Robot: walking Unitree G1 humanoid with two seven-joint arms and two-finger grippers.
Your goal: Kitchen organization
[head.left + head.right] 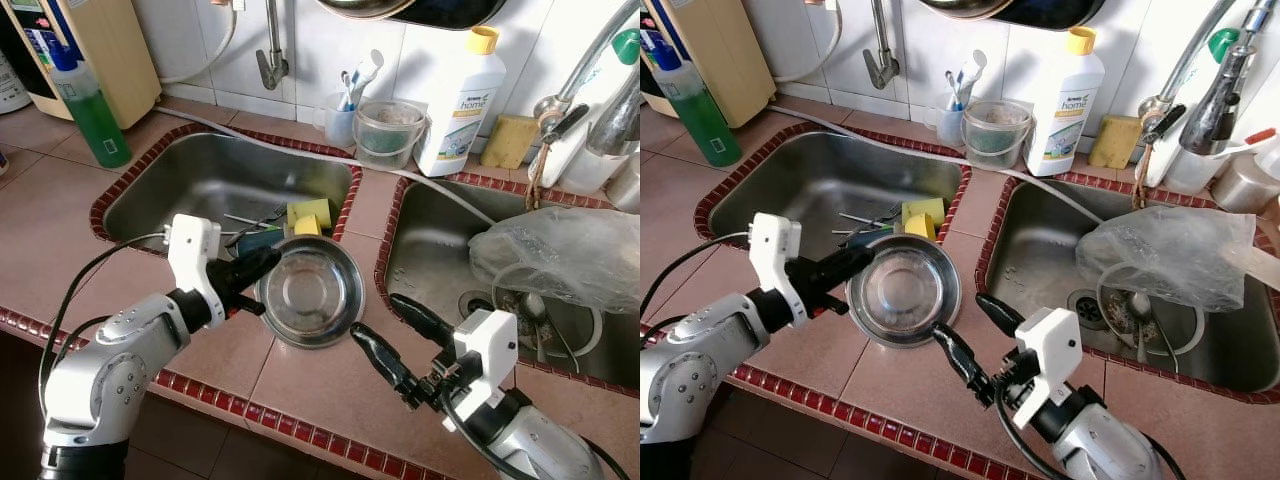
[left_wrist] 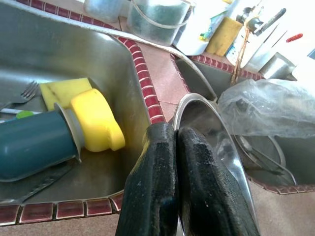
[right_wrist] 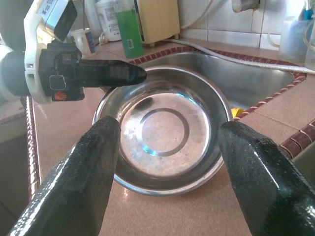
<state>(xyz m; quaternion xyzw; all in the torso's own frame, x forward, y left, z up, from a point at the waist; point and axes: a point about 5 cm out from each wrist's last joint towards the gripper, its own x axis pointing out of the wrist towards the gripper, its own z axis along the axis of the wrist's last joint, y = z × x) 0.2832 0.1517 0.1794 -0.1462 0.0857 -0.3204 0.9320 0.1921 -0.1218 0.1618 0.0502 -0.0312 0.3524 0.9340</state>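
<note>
My left gripper (image 1: 262, 268) is clenched on the rim of the steel bowl (image 1: 312, 290), one finger inside and one outside, the grip taken at the bowl's 9 o'clock edge. The bowl is held above the tiled counter (image 1: 330, 385) over the strip between the two sinks, overlapping the near corner of the left sink (image 1: 180, 185). My right gripper (image 1: 392, 332) is released, fingers spread wide, just short of the bowl's 5 o'clock edge and not touching it.

Assessment of the step in hand: I judge this to be moving the bowl. A thin rim pinch on polished steel is liable to pivot, so the bowl should be kept level and carried slowly. The right gripper could steady the opposite rim during the carry. The sink edge at 11 o'clock should be cleared first.

Surface: terracotta tiles with a dark red border, apparently dry. The left sink holds a yellow sponge (image 1: 310, 211), a teal bottle with a yellow cap (image 2: 59, 135) and a fork (image 2: 19, 93). The right sink (image 1: 430, 250) holds a crumpled plastic bag (image 1: 560, 255) over other items.

Room: white tiled wall at 12 o'clock, with a white detergent bottle (image 1: 462, 100), a clear tub (image 1: 390, 132), a cup of brushes (image 1: 343, 115) and a green soap bottle (image 1: 92, 108) at 10 o'clock.
</note>
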